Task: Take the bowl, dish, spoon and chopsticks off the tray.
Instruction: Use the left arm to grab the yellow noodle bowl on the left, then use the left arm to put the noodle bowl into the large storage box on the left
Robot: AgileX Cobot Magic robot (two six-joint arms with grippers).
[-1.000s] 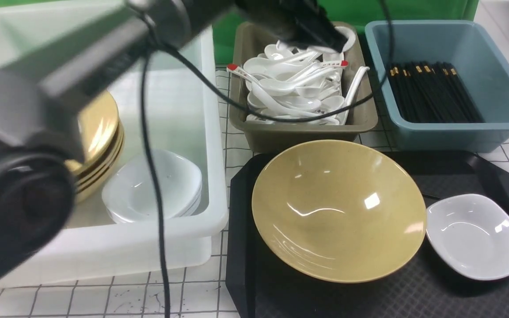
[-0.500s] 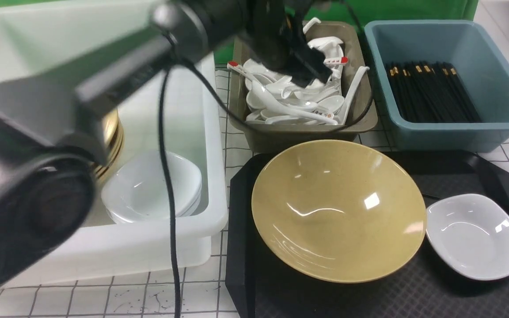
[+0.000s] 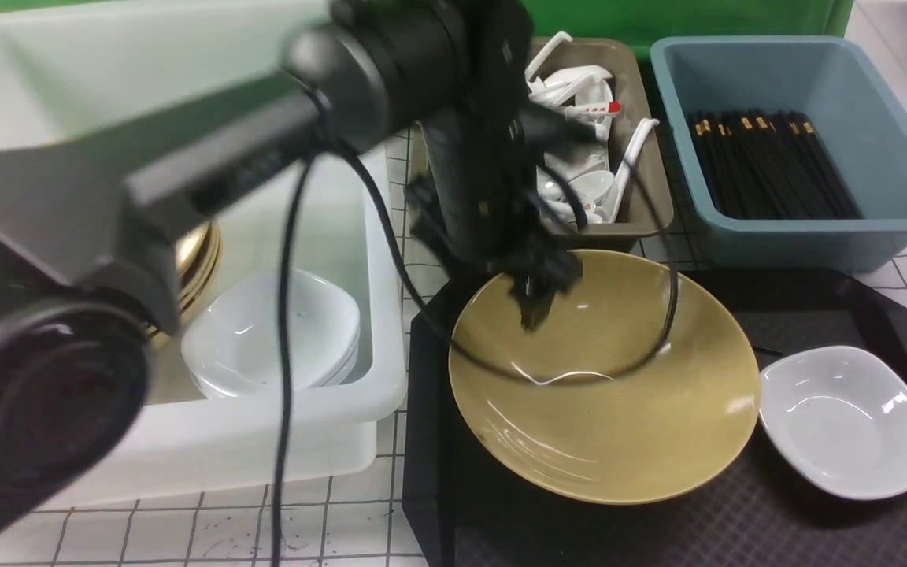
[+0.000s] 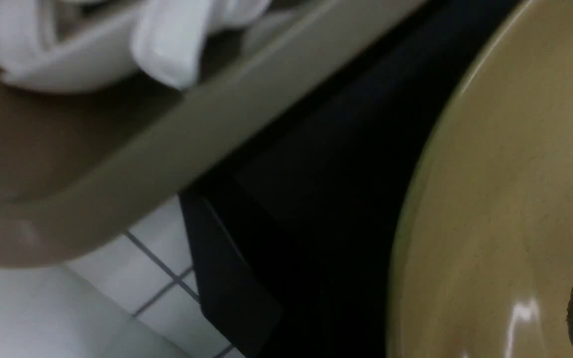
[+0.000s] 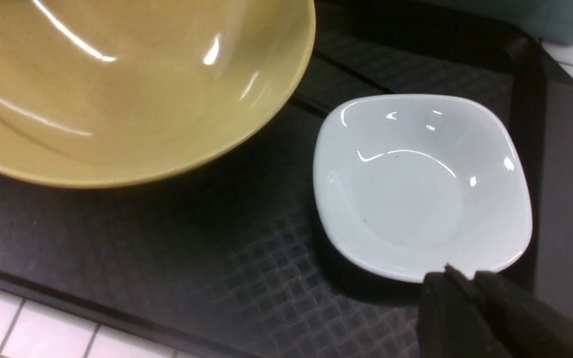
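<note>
**Tray** [image 3: 422, 409] — black, diamond-textured, cut corners; every entry is placed against it.
**Bowl** [image 3: 603, 409] — mustard-tan, upright on the tray's left half.
**Dish** [image 3: 847, 421] — small, white, on the tray's right part, just beside the bowl.
**Chopsticks** [image 5: 356, 74] — two thin black sticks flat on the tray, running from under the bowl's rim toward the dish.
**Left gripper** [image 3: 536, 303] — over the bowl's far rim at the tray's far edge; jaws apart, holding nothing.
**Right gripper** [image 5: 458, 281] — above the tray, tips by the dish's rim; fingers pressed together, empty; contact cannot be told.
**Olive bin** [image 3: 653, 197] — beyond the tray's far edge; white spoons [image 3: 579, 83] heaped inside, the plain one not distinguishable.
**Blue bin** [image 3: 800, 236] — beyond the tray's far right; bundled black sticks [image 3: 768, 165].
**White tub** [image 3: 264, 449] — left of the tray; stacked tan bowls [image 3: 198, 264], stacked white dishes [image 3: 296, 331].
</note>
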